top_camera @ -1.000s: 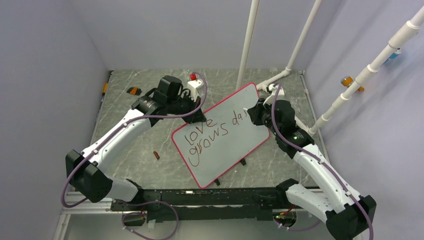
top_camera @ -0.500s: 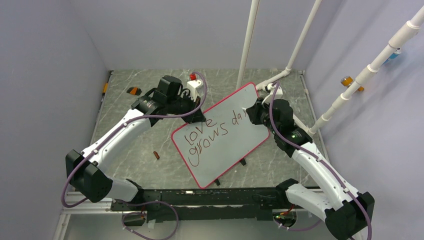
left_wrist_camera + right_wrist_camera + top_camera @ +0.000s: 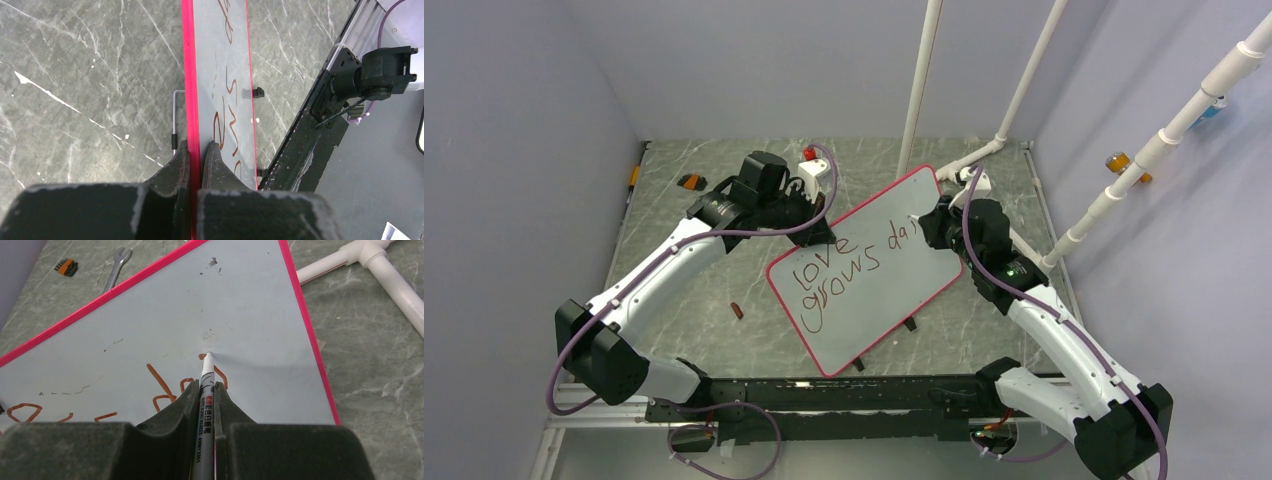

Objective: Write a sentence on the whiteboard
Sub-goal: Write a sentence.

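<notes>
Top external view showed the whiteboard (image 3: pixel 879 300) sitting askew at the centre of the frame on the grey marbled table (image 3: pixel 684 300), its red frame running from upper right to lower middle. The sentence (image 3: pixel 839 272) read "love" and "grows" in 2 lines on the board's left half, with "da" begun toward the upper right. I judged the 3rd word, "daily", roughly half written, with its closing letters left to do. Left wrist view had the left gripper (image 3: pixel 196 150) clamped on the board's red edge at bottom centre. Right wrist view had the right gripper (image 3: pixel 206 390) closed on a marker (image 3: pixel 205 410), whose tip appeared to touch the board at the newest stroke.
</notes>
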Robot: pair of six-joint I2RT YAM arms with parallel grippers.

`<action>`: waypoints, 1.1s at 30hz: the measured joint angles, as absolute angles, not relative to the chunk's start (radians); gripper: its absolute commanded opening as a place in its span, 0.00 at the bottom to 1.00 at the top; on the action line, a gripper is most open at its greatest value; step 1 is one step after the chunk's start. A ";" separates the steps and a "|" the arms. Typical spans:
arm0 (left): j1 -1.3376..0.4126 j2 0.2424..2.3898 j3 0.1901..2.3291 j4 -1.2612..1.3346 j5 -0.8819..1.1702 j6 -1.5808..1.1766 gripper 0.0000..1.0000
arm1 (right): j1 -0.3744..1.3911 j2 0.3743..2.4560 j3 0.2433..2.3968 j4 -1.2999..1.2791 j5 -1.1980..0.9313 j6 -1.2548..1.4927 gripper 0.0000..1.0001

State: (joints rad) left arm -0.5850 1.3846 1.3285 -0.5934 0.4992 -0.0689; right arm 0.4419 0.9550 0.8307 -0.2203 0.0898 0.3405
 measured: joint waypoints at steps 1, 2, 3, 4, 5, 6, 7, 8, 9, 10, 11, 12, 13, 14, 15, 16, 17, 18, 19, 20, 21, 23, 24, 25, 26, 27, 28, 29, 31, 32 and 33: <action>-0.585 1.385 1.328 -0.593 0.500 -0.069 0.00 | 0.442 0.954 0.831 -0.221 0.092 0.340 0.00; -0.585 1.385 1.328 -0.593 0.500 -0.069 0.00 | 0.442 0.953 0.831 -0.222 0.093 0.340 0.00; -0.585 1.385 1.328 -0.593 0.500 -0.069 0.00 | 0.442 0.951 0.831 -0.224 0.095 0.340 0.00; -0.585 1.385 1.328 -0.592 0.500 -0.069 0.00 | 0.442 0.947 0.831 -0.227 0.096 0.340 0.00; -0.585 1.385 1.328 -0.590 0.500 -0.069 0.00 | 0.442 0.942 0.831 -0.232 0.097 0.340 0.00; -0.586 1.385 1.328 -0.590 0.500 -0.069 0.00 | 0.442 0.934 0.831 -0.236 0.099 0.341 0.00; -0.586 1.385 1.328 -0.589 0.500 -0.069 0.00 | 0.442 0.927 0.831 -0.239 0.101 0.341 0.00; -0.586 1.385 1.328 -0.589 0.500 -0.069 0.00 | 0.442 0.915 0.831 -0.241 0.104 0.341 0.00; -0.586 1.385 1.328 -0.589 0.500 -0.069 0.00 | 0.442 0.904 0.831 -0.241 0.108 0.342 0.00; -0.586 1.385 1.328 -0.589 0.500 -0.069 0.00 | 0.442 0.892 0.831 -0.241 0.113 0.342 0.00; -0.586 1.385 1.328 -0.589 0.500 -0.069 0.00 | 0.442 0.884 0.831 -0.241 0.118 0.342 0.00; -0.586 1.385 1.328 -0.589 0.501 -0.069 0.00 | 0.442 0.876 0.831 -0.241 0.124 0.342 0.00; -0.586 1.385 1.328 -0.589 0.501 -0.069 0.00 | 0.442 0.874 0.831 -0.241 0.129 0.342 0.00; -0.586 1.385 1.328 -0.589 0.501 -0.069 0.00 | 0.442 0.874 0.831 -0.240 0.131 0.342 0.00; -0.586 1.385 1.328 -0.589 0.501 -0.069 0.00 | 0.442 0.877 0.831 -0.241 0.133 0.342 0.00; -0.586 1.385 1.328 -0.589 0.501 -0.069 0.00 | 0.442 0.881 0.831 -0.241 0.133 0.342 0.00; -0.586 1.385 1.328 -0.589 0.501 -0.069 0.00 | 0.442 0.886 0.831 -0.241 0.133 0.342 0.00; -0.586 1.385 1.328 -0.589 0.501 -0.069 0.00 | 0.442 0.892 0.831 -0.240 0.133 0.343 0.00; -0.586 1.385 1.328 -0.589 0.501 -0.069 0.00 | 0.442 0.899 0.831 -0.240 0.133 0.344 0.00; -0.586 1.385 1.328 -0.589 0.501 -0.069 0.00 | 0.442 0.904 0.832 -0.240 0.133 0.344 0.00; -0.586 1.385 1.328 -0.589 0.501 -0.069 0.00 | 0.442 0.911 0.835 -0.240 0.133 0.345 0.00; -0.586 1.385 1.328 -0.589 0.501 -0.069 0.00 | 0.442 0.922 0.841 -0.239 0.133 0.345 0.00; -0.586 1.385 1.328 -0.589 0.501 -0.069 0.00 | 0.442 0.925 0.843 -0.239 0.133 0.345 0.00; -0.586 1.385 1.328 -0.589 0.501 -0.069 0.00 | 0.442 0.930 0.849 -0.239 0.133 0.345 0.00; -0.586 1.385 1.328 -0.589 0.501 -0.069 0.00 | 0.442 0.936 0.855 -0.238 0.133 0.346 0.00; -0.586 1.385 1.328 -0.589 0.501 -0.069 0.00 | 0.442 0.940 0.860 -0.237 0.132 0.346 0.00; -0.586 1.385 1.328 -0.589 0.501 -0.069 0.00 | 0.442 0.946 0.866 -0.236 0.132 0.346 0.00; -0.586 1.385 1.328 -0.589 0.501 -0.069 0.00 | 0.442 0.953 0.871 -0.231 0.132 0.346 0.00; -0.586 1.385 1.328 -0.589 0.501 -0.069 0.00 | 0.442 0.967 0.879 -0.225 0.132 0.345 0.00; -0.586 1.385 1.328 -0.589 0.501 -0.069 0.00 | 0.442 0.973 0.882 -0.223 0.131 0.345 0.00; -0.586 1.385 1.328 -0.589 0.501 -0.069 0.00 | 0.442 0.977 0.883 -0.220 0.131 0.345 0.00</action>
State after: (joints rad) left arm -0.5861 1.3846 1.3285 -0.5888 0.5007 -0.0689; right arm 0.4416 0.9771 0.8829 -0.2203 0.1310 0.3454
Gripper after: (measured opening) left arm 0.047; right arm 0.141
